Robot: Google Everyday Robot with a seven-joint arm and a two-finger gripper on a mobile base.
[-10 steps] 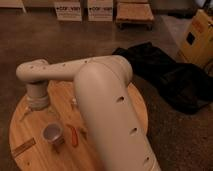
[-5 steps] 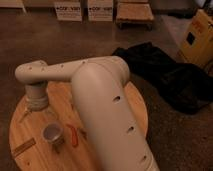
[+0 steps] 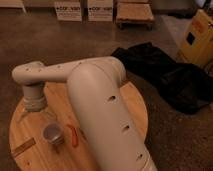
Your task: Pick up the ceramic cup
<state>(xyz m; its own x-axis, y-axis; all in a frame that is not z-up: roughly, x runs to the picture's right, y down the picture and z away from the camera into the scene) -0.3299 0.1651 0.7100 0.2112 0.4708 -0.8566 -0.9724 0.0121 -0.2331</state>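
The gripper [image 3: 36, 119] hangs low over the round wooden table [image 3: 135, 107], at the end of the big white arm [image 3: 95, 95]. Its two fingers are spread wide apart and hold nothing. The ceramic cup [image 3: 53, 134] stands upright on the table just beside the gripper, near its fingertips. A thin red-orange stick [image 3: 74, 135] lies past the cup, farther from the gripper.

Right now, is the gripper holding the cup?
No, the gripper hangs beside the ceramic cup, which stands free on the table.
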